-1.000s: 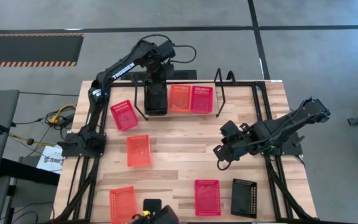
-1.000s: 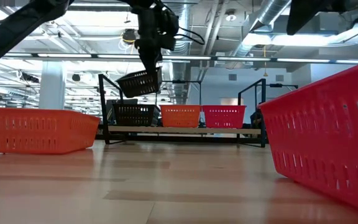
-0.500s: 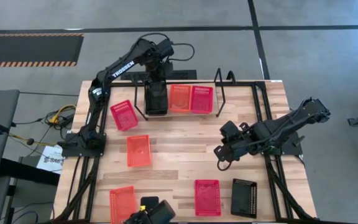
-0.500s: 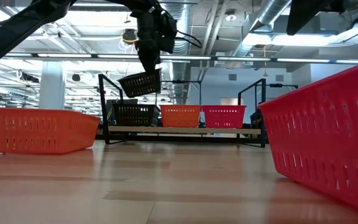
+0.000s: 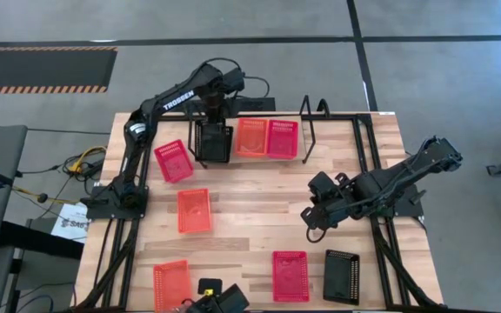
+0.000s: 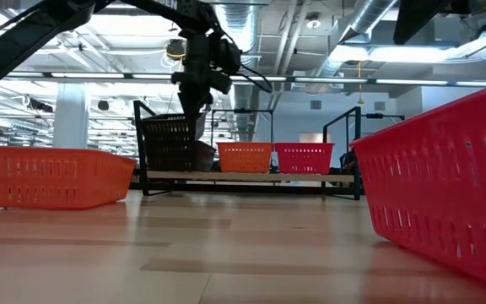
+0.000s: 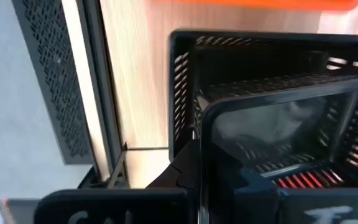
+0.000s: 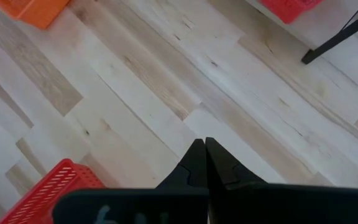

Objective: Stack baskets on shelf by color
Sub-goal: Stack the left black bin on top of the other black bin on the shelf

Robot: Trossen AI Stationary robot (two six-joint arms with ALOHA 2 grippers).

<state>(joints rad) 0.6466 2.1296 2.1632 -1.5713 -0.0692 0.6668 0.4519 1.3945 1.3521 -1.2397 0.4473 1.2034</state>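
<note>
black mesh basket (image 5: 213,142), perforated walls, held over another

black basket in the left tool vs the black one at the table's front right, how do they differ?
1. The held black basket sits at the shelf, tilted over another black one; the loose black basket lies alone on the table.
2. The left tool is shut on the held black basket's rim; nothing touches the loose black basket, and the right tool hangs shut beside it.
Shared: both are black mesh, alike in shape.
</note>
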